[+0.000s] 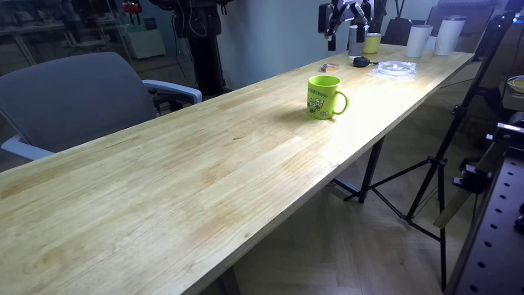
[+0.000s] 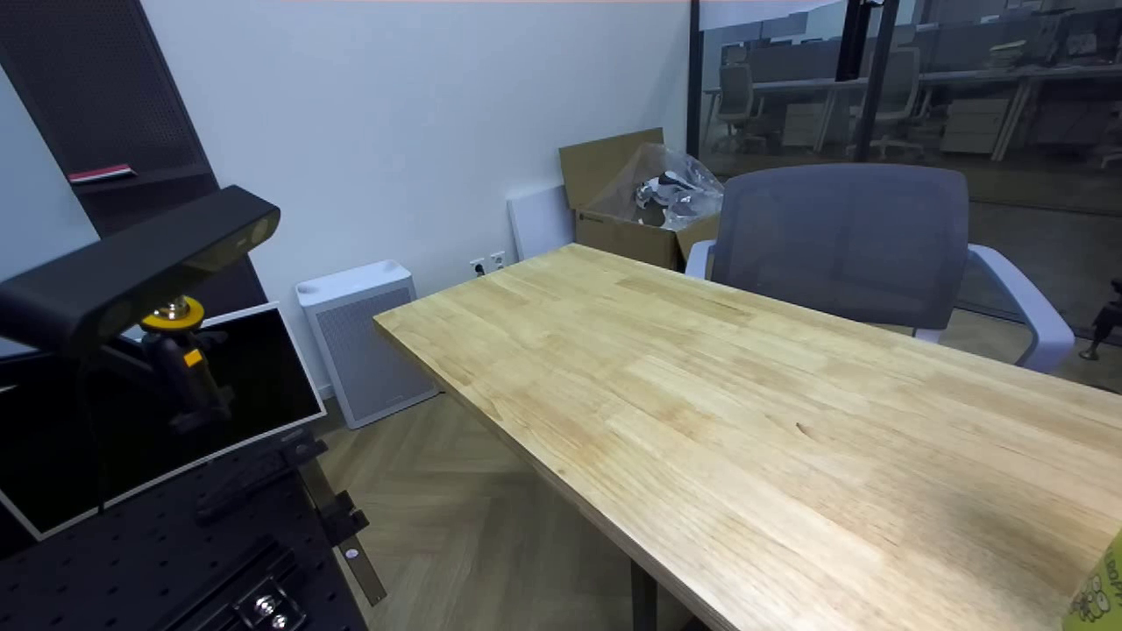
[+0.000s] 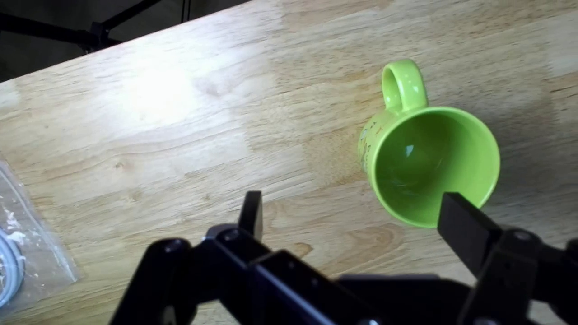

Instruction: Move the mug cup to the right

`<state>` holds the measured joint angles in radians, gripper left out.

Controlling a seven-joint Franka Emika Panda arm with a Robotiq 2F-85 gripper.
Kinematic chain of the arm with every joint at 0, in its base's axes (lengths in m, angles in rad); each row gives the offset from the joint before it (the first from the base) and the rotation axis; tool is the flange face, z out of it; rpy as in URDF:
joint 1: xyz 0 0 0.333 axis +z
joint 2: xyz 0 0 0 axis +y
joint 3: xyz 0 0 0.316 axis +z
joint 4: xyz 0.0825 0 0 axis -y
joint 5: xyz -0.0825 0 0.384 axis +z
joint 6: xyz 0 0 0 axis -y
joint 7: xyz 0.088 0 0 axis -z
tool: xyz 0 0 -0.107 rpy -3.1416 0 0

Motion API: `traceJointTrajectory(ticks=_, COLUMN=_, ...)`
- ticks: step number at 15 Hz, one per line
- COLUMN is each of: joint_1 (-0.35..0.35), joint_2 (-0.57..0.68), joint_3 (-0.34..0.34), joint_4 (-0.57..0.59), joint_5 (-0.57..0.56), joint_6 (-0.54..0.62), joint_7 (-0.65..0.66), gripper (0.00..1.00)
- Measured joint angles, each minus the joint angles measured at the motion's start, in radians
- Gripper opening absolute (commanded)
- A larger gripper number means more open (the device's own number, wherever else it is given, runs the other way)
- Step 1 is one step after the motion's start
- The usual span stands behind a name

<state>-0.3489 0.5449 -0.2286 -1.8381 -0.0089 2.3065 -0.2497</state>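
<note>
The mug cup [image 1: 321, 98] is glossy lime green with a loop handle and a printed drawing on its side. It stands upright on the wooden table [image 1: 172, 176]. Only a sliver of the mug [image 2: 1100, 596] shows in an exterior view, at the lower right corner. My gripper [image 1: 346, 40] is open and empty, raised above the table behind the mug. In the wrist view the mug [image 3: 433, 162] is right of centre with its handle toward the top. The gripper [image 3: 352, 196] has its fingers spread there, and the right finger overlaps the mug's rim in the picture, apart from it.
A bagged white ring [image 1: 395, 70], a black object [image 1: 361, 62] and a small packet [image 1: 329, 67] lie behind the mug. White cups [image 1: 418, 41], a yellowish cup [image 1: 372, 43] and a grey tumbler [image 1: 354, 43] stand at the far end. A chair [image 1: 77, 98] stands along one edge.
</note>
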Motion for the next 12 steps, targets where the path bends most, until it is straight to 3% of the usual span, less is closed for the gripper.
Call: traceJointTrajectory(ticks=12, joint_1=-0.005, joint_2=0.000, joint_3=0.034, joint_4=-0.068, joint_5=0.015, joint_6=0.081, joint_7=-0.005, gripper=1.00)
